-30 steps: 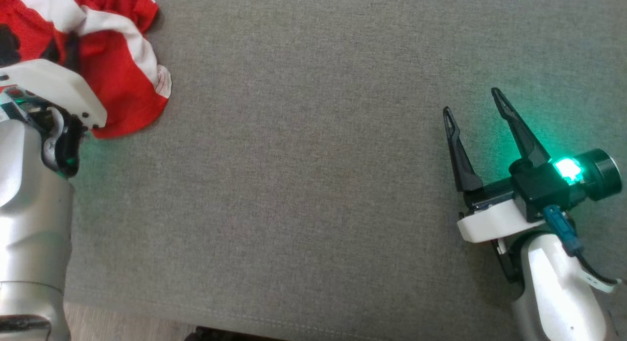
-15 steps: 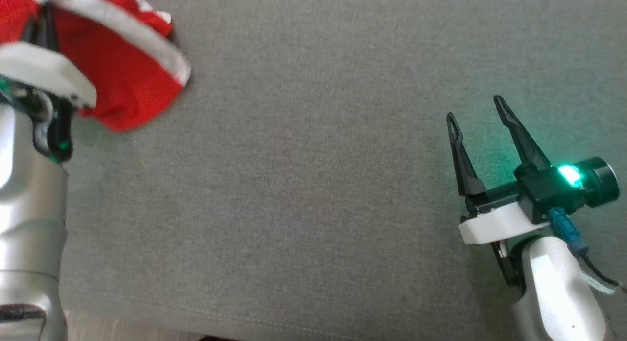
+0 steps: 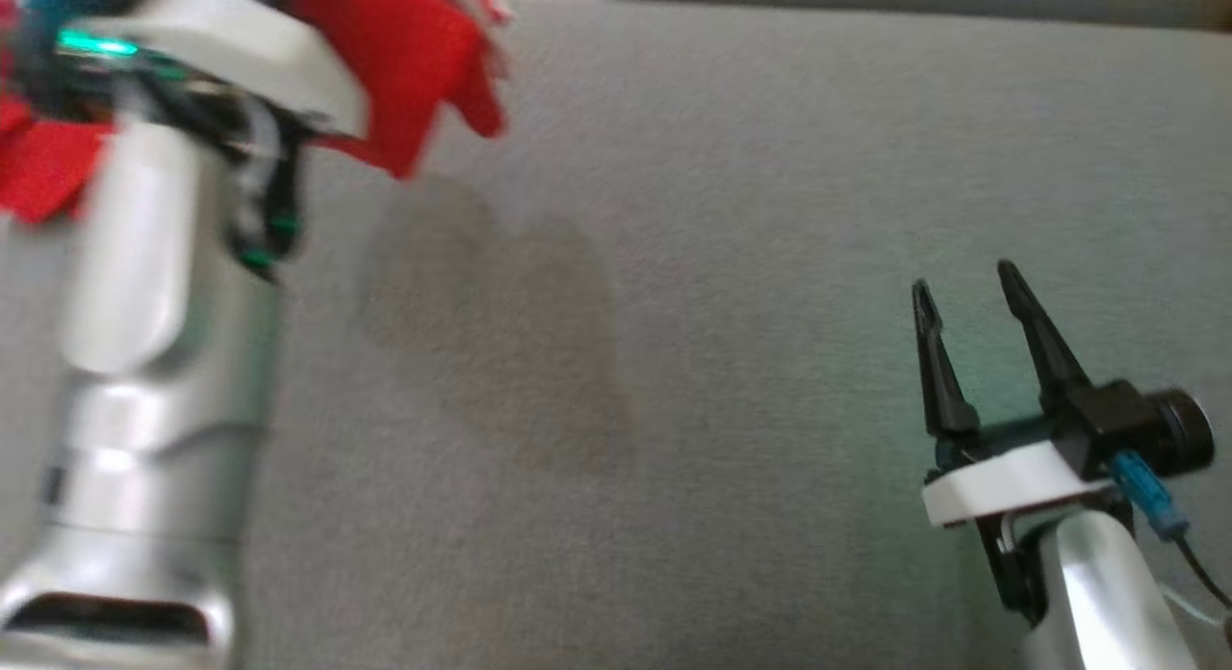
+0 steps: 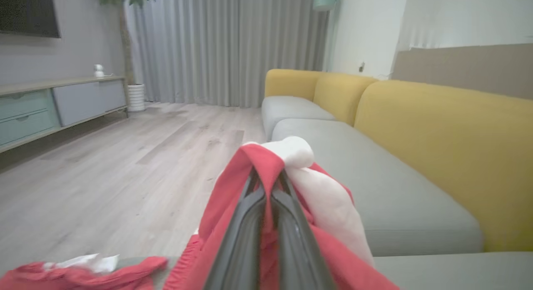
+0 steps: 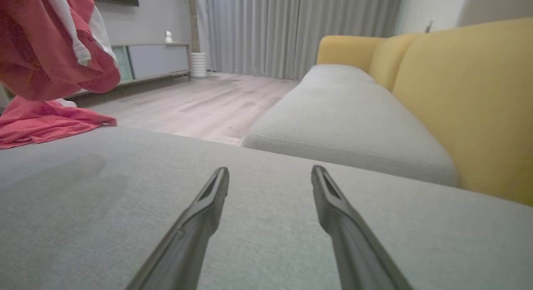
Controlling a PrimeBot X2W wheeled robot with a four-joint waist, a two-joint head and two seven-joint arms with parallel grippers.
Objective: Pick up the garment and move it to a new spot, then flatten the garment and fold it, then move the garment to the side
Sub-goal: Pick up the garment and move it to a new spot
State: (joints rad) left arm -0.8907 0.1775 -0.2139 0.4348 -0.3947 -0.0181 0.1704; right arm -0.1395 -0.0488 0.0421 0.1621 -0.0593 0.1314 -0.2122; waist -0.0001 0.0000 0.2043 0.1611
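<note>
My left gripper clenched on garment: red-and-white cloth pinched between both fingers, draped over tips and down either side. Bunch hangs above grey seat cushion on my left; more red cloth lies on cushion. My right gripper spread wide, nothing between fingers, low over cushion, well apart from garment.

Grey sofa seat, yellow backrests. Pale wood floor. Full-height grey curtains. Low sideboard along grey wall, dark screen above. Potted plant beside curtains. Soft, even light.
</note>
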